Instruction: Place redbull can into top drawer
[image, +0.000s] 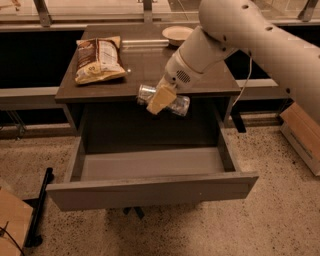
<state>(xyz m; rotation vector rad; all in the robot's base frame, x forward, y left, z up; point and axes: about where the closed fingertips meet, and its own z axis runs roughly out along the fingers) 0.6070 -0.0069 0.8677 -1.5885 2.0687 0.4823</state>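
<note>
The redbull can (176, 103) is a slim silver can lying sideways in my gripper (160, 99), held in the air at the front edge of the cabinet top, above the back of the open top drawer (150, 190). The gripper's beige fingers (161, 98) are shut across the can's middle. The drawer is pulled fully out, and its grey floor (150, 162) has nothing on it. My white arm (240, 35) reaches in from the upper right.
A brown-yellow chip bag (99, 60) lies on the left of the cabinet top (145, 65). A beige bowl (177, 34) sits at the back. A cardboard box (300, 135) stands on the floor at right, another at lower left (12, 220).
</note>
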